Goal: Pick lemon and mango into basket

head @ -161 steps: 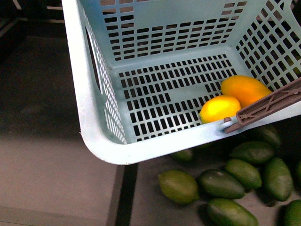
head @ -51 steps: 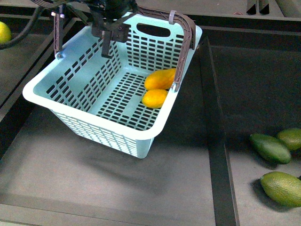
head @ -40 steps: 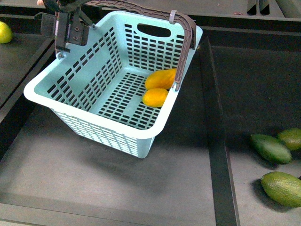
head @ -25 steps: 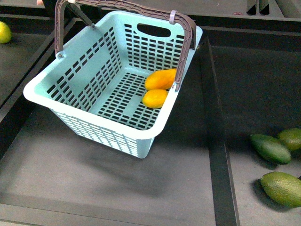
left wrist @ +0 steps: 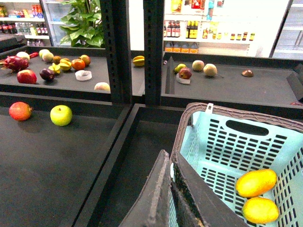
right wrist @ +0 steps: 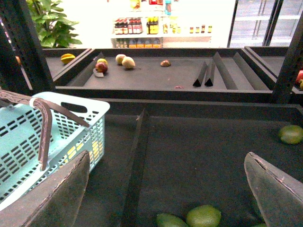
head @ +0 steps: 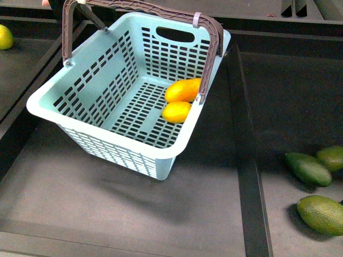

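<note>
lemon before mango, in basket

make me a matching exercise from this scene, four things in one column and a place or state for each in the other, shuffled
Things:
1. mango
2. lemon
3. basket handle
4. right pincer

Places or states:
A. standing up over the basket
B. open, nothing held
C. on the basket floor, on the side nearer the camera
D. on the basket floor, closer to the far wall

Pairs: 1-D, 2-C, 3-A, 4-B
</note>
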`<state>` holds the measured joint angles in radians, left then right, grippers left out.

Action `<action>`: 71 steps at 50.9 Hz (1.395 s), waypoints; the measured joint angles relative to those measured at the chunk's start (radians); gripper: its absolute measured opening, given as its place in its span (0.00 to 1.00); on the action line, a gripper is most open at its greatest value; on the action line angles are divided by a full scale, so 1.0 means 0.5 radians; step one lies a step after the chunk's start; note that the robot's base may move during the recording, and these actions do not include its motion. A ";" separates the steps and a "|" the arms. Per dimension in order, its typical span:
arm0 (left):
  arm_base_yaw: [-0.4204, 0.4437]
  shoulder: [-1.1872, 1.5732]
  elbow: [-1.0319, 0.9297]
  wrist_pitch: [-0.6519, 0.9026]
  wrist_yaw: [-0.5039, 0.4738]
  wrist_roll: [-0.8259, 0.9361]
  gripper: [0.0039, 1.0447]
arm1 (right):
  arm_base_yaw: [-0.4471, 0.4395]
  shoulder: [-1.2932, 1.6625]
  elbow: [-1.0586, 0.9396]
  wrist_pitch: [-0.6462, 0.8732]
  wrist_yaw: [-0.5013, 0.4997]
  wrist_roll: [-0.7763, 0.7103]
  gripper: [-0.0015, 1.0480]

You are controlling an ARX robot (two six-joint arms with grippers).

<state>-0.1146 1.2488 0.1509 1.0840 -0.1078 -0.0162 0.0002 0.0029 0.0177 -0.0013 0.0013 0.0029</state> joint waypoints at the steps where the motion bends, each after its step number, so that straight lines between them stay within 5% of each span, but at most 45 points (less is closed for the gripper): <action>1: 0.010 -0.049 -0.021 -0.025 0.009 0.002 0.03 | 0.000 0.000 0.000 0.000 0.000 0.000 0.92; 19: 0.218 -0.613 -0.199 -0.413 0.199 0.008 0.03 | 0.000 0.000 0.000 0.000 0.001 0.000 0.92; 71: 0.220 -2.052 -0.272 -1.720 0.215 0.011 0.03 | 0.000 0.000 0.000 0.000 0.000 0.000 0.92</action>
<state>-0.0044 0.2226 0.0151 0.2241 -0.0002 -0.0109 0.0002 0.0029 0.0177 -0.0013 0.0013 0.0029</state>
